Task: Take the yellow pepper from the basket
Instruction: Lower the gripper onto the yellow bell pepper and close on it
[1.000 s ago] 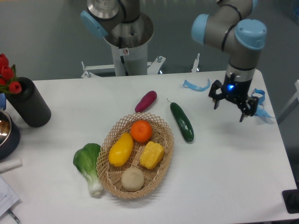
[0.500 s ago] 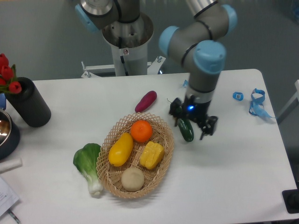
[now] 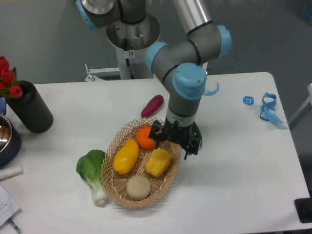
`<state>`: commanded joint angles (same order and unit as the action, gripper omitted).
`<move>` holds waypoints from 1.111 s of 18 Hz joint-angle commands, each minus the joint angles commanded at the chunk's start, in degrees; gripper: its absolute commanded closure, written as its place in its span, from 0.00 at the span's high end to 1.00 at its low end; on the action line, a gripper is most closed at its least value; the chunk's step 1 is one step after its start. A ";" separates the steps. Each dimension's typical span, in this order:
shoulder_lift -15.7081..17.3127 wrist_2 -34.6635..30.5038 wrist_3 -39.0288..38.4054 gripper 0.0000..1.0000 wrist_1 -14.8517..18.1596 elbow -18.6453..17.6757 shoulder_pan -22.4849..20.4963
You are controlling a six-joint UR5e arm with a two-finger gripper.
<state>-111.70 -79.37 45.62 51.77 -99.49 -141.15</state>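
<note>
The yellow pepper point(image 3: 158, 162) is blocky and lobed and lies in the right half of the oval wicker basket point(image 3: 110, 171). My gripper point(image 3: 174, 141) hangs over the basket's right rim, just above and behind the pepper. Its fingers are spread and hold nothing. A gap still shows between the fingertips and the pepper. The arm hides part of the basket's far right rim.
In the basket also lie an orange point(image 3: 143, 138), a smooth elongated yellow fruit point(image 3: 126, 156) and a beige round item point(image 3: 138, 187). A bok choy point(image 3: 92, 170) lies left of the basket and a purple vegetable point(image 3: 152, 106) behind it. A black vase point(image 3: 30, 108) stands far left.
My gripper has swept left from the table's right side, past the cucumber, to above the basket's right rim. The pepper has not turned. The other items have not moved.
</note>
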 joint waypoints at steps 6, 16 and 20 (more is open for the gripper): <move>-1.76 -3.77 0.00 1.00 0.09 -0.26 1.49; -2.73 -4.83 0.00 1.00 0.18 -0.88 2.28; -3.34 -5.10 -0.09 1.00 0.26 -0.88 3.08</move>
<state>-115.05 -84.46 45.53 52.03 -100.37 -138.08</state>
